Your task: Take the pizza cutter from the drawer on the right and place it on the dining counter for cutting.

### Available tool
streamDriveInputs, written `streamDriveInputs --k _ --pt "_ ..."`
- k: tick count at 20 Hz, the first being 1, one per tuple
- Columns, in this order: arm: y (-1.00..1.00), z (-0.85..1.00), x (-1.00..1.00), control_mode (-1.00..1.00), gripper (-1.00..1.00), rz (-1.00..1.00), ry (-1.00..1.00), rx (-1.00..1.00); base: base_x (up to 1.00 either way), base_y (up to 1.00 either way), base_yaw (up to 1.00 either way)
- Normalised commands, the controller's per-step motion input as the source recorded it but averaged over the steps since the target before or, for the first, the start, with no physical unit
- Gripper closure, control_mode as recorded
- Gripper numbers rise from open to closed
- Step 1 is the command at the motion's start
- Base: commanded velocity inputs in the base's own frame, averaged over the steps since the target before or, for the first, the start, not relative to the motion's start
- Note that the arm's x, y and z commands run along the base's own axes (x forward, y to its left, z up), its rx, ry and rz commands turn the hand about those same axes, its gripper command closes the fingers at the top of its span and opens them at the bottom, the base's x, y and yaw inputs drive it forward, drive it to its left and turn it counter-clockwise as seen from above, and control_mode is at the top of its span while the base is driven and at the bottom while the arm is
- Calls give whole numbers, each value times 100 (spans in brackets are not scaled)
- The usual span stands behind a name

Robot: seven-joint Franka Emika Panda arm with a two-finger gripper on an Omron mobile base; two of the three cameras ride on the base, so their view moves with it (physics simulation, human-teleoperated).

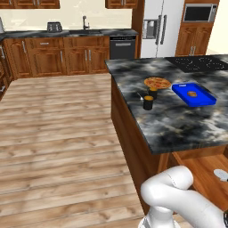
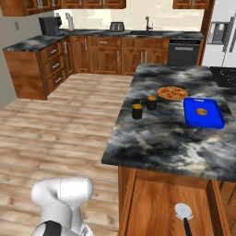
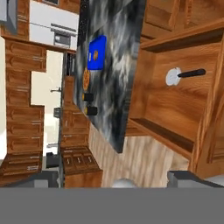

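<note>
The drawer (image 2: 156,203) under the near end of the dining counter (image 2: 175,138) stands pulled open, showing its orange-brown floor. The pizza cutter (image 2: 184,213) lies flat inside, silver wheel toward the counter and black handle toward me. The left base view catches its wheel (image 1: 221,174) at the right edge, in the drawer (image 1: 205,167) below the dining counter (image 1: 178,124). In the rolled hand view the pizza cutter (image 3: 175,76) lies in the drawer (image 3: 175,109) beside the dining counter (image 3: 118,57). My gripper (image 3: 116,178) is open and empty, well back from the cutter.
On the stone top sit a round orange pizza (image 2: 173,93), a blue tray (image 2: 203,112) and two dark shakers (image 2: 137,111) (image 2: 151,103). A black cooktop (image 1: 200,63) lies at the far end. Wood floor (image 1: 58,133) stretches left to the wall cabinets.
</note>
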Motion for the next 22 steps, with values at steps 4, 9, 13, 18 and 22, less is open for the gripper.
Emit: streamDriveInputs --k 4,9,13,18,22 --pt "61 28 44 -100 -100 0 0 -5 0 0 0" --pt "94 3 33 -100 -100 0 1 -14 0 0 0" --pt "98 0 47 -100 -100 0 1 -17 0 0 0" --pt "87 10 67 -100 -100 0 0 -10 0 0 0" --pt "63 0 49 -100 -100 -3 1 -11 0 0 0"
